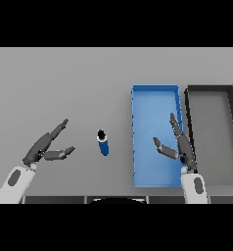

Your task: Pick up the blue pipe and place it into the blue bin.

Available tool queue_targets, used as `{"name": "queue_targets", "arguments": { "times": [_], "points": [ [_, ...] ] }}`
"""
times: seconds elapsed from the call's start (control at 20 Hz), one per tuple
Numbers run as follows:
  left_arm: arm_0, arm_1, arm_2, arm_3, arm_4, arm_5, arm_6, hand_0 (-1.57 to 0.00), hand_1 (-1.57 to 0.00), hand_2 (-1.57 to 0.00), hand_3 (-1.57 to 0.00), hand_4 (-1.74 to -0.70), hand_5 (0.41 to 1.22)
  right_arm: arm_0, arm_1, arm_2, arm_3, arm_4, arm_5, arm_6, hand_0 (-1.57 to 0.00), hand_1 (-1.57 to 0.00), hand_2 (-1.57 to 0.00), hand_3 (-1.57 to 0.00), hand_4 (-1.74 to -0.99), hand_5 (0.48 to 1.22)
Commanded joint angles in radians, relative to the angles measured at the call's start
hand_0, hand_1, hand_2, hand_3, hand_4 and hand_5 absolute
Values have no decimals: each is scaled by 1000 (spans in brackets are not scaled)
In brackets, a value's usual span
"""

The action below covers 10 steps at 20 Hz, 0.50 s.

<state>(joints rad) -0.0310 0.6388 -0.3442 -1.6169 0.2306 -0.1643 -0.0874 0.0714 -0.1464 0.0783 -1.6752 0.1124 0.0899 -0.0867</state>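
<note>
Dark hands, both with fingers spread, holding nothing.
Left hand [44, 145] over grey worktop [64, 83]; right hand [179, 144] over rectangular blue bin [155, 95]; short blue pipe [103, 142] between.

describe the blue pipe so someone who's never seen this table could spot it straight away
On the grey table, look left of the blue bin, between the left hand and right hand. The blue pipe is a short blue cylinder with a dark end, the only small loose item there.
</note>
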Motion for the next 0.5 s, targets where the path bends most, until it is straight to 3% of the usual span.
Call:
{"name": "queue_targets", "arguments": {
  "times": [0.0,0.25,0.45],
  "points": [
    [0,2,-17,-13,4,-16,26,1,1,1,1,-1052,513,6,1,3,0,4,0,-7,1,1,1,1,-1229,606],
    [9,-27,-103,-48,-43,-57,41,1,1,1,1,-1094,463,23,3,7,-15,13,-7,-29,1,1,1,1,-1256,616],
    [-24,-110,-163,-20,-83,-56,47,1,1,1,1,-1114,447,37,2,2,-21,-4,5,-26,1,1,1,1,-1265,616]
  ]
}}
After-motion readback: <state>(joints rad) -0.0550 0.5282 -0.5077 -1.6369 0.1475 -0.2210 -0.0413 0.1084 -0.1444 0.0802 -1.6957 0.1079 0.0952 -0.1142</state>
